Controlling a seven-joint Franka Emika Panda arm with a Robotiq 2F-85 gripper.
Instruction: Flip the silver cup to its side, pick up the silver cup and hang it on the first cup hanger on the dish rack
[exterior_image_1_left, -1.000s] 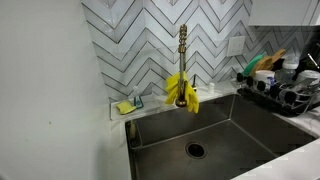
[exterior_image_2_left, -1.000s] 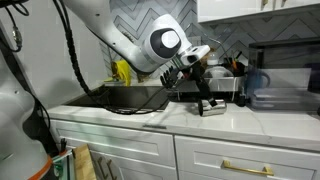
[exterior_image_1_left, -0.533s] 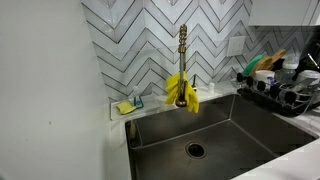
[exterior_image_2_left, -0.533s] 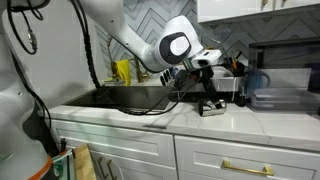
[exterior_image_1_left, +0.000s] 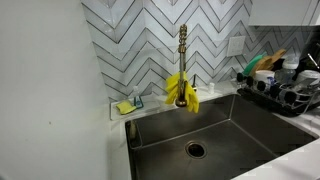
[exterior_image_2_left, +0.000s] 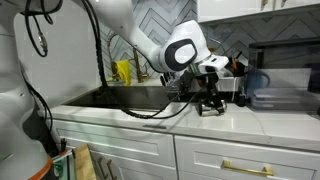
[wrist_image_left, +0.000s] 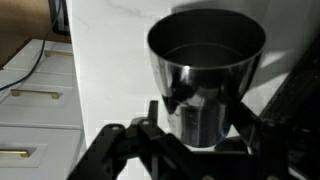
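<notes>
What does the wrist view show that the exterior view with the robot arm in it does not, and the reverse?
Only the wrist view: the silver cup seen plainly, lying on its side, between the fingers of the gripper; contact is unclear. Only the exterior view: the robot arm, the sink and yellow rubber gloves behind it. Both: the gripper, the white counter and white drawers with gold handles.

Grey chevron tiles (exterior_image_1_left: 150, 40), silver cup (wrist_image_left: 205, 85)
</notes>
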